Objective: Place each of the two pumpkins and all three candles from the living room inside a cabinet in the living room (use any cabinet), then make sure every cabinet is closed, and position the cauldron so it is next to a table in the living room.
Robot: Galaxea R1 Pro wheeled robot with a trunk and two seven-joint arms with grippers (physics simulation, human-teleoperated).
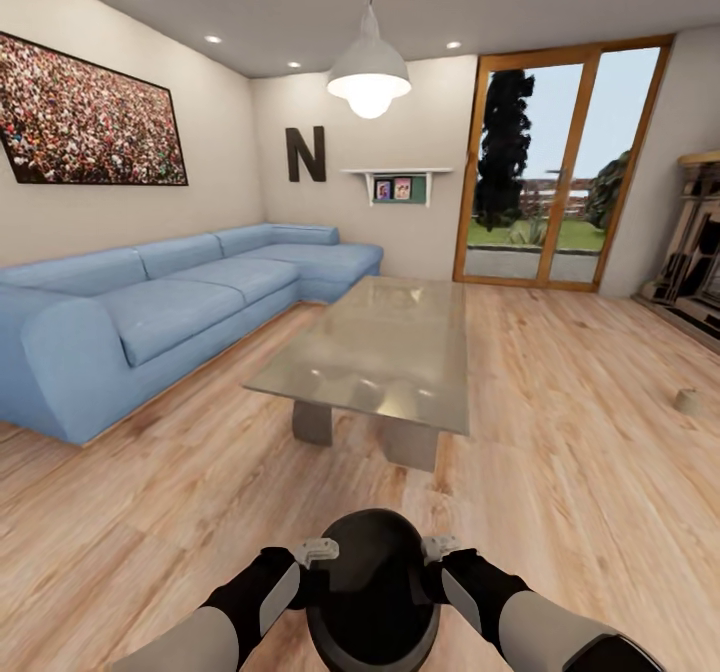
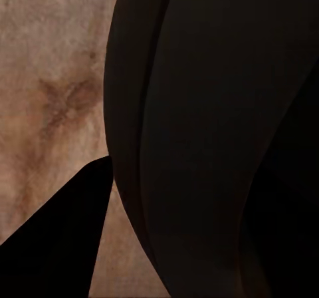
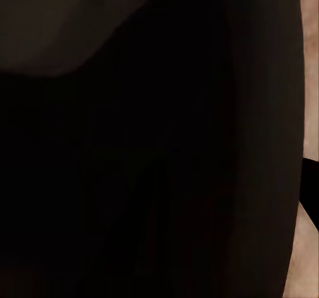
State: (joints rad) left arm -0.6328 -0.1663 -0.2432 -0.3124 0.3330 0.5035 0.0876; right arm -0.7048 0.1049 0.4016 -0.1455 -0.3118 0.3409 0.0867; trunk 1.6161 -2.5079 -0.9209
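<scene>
In the head view the black cauldron (image 1: 372, 582) hangs close in front of me, above the wood floor. My left gripper (image 1: 318, 552) is shut on its left side and my right gripper (image 1: 437, 549) on its right side. The cauldron's dark wall (image 2: 212, 138) looms close in the left wrist view, with one black finger (image 2: 60, 245) beside it, and the same wall (image 3: 159, 151) shows in the right wrist view. The glass-topped table (image 1: 400, 342) on grey legs stands a short way ahead of the cauldron. A small tan candle (image 1: 687, 401) sits on the floor at the far right.
A long blue corner sofa (image 1: 150, 312) runs along the left wall. Glass patio doors (image 1: 560, 162) are at the back right, and a fireplace-like unit (image 1: 700, 242) stands at the right edge. A pendant lamp (image 1: 369, 77) hangs over the table. Open wood floor (image 1: 560, 472) lies to the table's right.
</scene>
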